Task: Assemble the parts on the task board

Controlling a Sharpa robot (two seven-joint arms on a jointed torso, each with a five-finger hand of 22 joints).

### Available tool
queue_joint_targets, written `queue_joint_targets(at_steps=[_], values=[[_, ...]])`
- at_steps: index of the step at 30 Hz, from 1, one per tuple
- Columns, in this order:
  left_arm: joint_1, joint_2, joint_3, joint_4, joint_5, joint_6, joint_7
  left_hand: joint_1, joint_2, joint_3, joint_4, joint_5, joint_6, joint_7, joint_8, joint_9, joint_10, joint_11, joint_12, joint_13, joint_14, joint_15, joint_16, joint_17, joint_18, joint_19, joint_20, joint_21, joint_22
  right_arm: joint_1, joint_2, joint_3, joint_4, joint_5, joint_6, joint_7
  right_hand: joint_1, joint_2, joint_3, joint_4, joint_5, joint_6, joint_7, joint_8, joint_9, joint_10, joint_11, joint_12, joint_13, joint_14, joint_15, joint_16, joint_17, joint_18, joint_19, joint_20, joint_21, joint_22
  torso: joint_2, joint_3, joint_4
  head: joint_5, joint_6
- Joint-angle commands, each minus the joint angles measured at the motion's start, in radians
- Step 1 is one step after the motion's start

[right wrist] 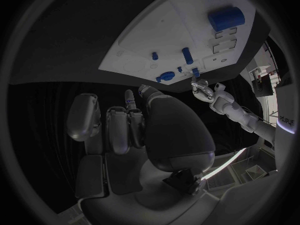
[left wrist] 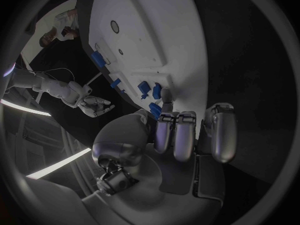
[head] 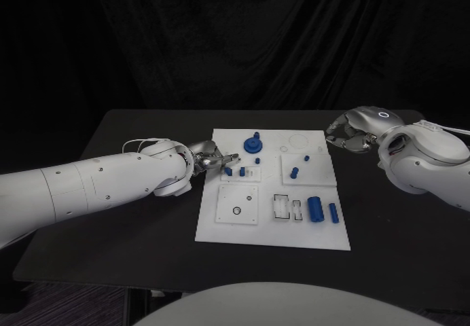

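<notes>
1. Currently: left hand (head: 210, 161) is at the task board (head: 227, 227), at its edge nearest the left arm, fingertips reaching over toward the two small blue pegs (head: 235, 172) standing just inside that edge.
2. Left hand state: fingers look extended and close together. In the left wrist view the fingertips (left wrist: 175, 135) sit right at the pegs (left wrist: 154, 109), but I can't tell whether anything is pinched or merely touched.
3. Right hand (head: 350, 133) hovers off the board's far corner on the right arm's side, fingers curled in. Nothing visible in it; the right wrist view shows the same hand (right wrist: 134, 125) clear of the board (right wrist: 140, 50).
4. Loose parts: large blue cylinder (head: 314, 209) and a slimmer one (head: 333, 213) lie on the board near its edge closest to the robot, beside the rectangular slots (head: 287, 207). Blue round gear-like piece (head: 254, 144) stands toward the board's far end, with two more small pegs (head: 299, 166) near the middle.
5. Step, my read: early on, left hand going for or seating a small peg.
6. Next move needs: the leaning peg straightened in its socket before pressing. Risk: knocking the neighbouring peg.
</notes>
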Motion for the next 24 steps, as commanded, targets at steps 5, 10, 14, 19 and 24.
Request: queue_joint_targets(at_steps=[5,10,14,19,24], values=[[-0.002,-0.001,0.000,-0.001,0.007,-0.006,0.039,0.018,0.013,-0.021,0.003,0.010,0.016,-0.006,0.034,0.031,0.106,-0.002,0.004,0.263,0.104,-0.002,0.003,0.263,0.015,-0.003,-0.001,-0.003,0.204,-0.002,0.000,0.001,0.000,-0.003,-0.003,-0.014,0.002,-0.008,0.006,-0.002,0.007,-0.002,-0.001,-0.005,-0.002,-0.008,0.001,-0.005,0.142,0.054,0.006,-0.006,0.138,0.002,-0.007,0.001,-0.003,0.157,0.000,-0.0002,-0.0003,0.003,0.000],[-0.002,-0.002,0.000,0.001,0.007,-0.017,0.058,0.033,0.049,-0.030,0.003,0.040,-0.003,-0.007,0.063,0.030,0.106,-0.004,0.004,0.263,0.104,-0.003,0.003,0.263,0.015,-0.004,-0.003,-0.003,0.204,-0.002,-0.001,0.001,0.000,-0.003,-0.004,-0.015,0.002,-0.008,0.007,-0.003,0.007,-0.001,-0.001,-0.006,-0.002,-0.008,0.001,-0.005,0.142,0.054,0.006,-0.006,0.138,0.002,-0.007,0.000,-0.002,0.157,0.001,-0.0004,0.0003,0.003,0.000],[-0.002,-0.003,0.000,0.006,0.007,-0.023,0.072,0.047,0.060,-0.024,0.003,0.069,-0.011,-0.008,0.074,0.028,0.106,-0.004,0.004,0.263,0.104,-0.003,0.003,0.263,0.015,-0.003,-0.003,-0.002,0.205,-0.002,-0.001,0.001,-0.001,-0.003,-0.004,-0.015,0.002,-0.008,0.007,-0.003,0.007,-0.001,-0.001,-0.006,-0.002,-0.008,0.001,-0.005,0.142,0.054,0.006,-0.006,0.138,0.002,-0.007,0.000,-0.002,0.157,0.001,-0.0005,0.0006,0.003,0.000],[-0.003,-0.001,0.000,0.014,0.007,-0.016,0.073,0.050,0.060,-0.022,0.003,0.075,-0.012,-0.008,0.075,0.026,0.106,-0.004,0.004,0.263,0.104,-0.004,0.003,0.263,0.015,-0.003,-0.003,-0.001,0.205,-0.002,0.002,0.001,-0.001,-0.003,-0.004,-0.015,0.003,-0.007,0.008,-0.004,0.007,-0.001,-0.001,-0.006,-0.002,-0.008,0.001,-0.004,0.142,0.054,0.006,-0.006,0.138,0.002,-0.007,0.000,-0.004,0.157,0.001,-0.0001,-0.0001,0.005,0.000],[-0.003,0.001,0.000,0.013,0.007,-0.016,0.069,0.057,0.059,-0.019,0.002,0.081,-0.006,-0.010,0.075,0.023,0.106,-0.005,0.004,0.263,0.104,-0.004,0.003,0.263,0.014,-0.002,-0.003,0.001,0.205,-0.003,0.002,0.001,-0.001,-0.003,-0.004,-0.015,0.003,-0.007,0.008,-0.004,0.007,-0.001,-0.001,-0.006,-0.002,-0.008,0.001,-0.004,0.142,0.054,0.006,-0.006,0.138,0.002,-0.007,0.000,-0.004,0.157,0.000,-0.0001,0.0001,0.005,0.000]])
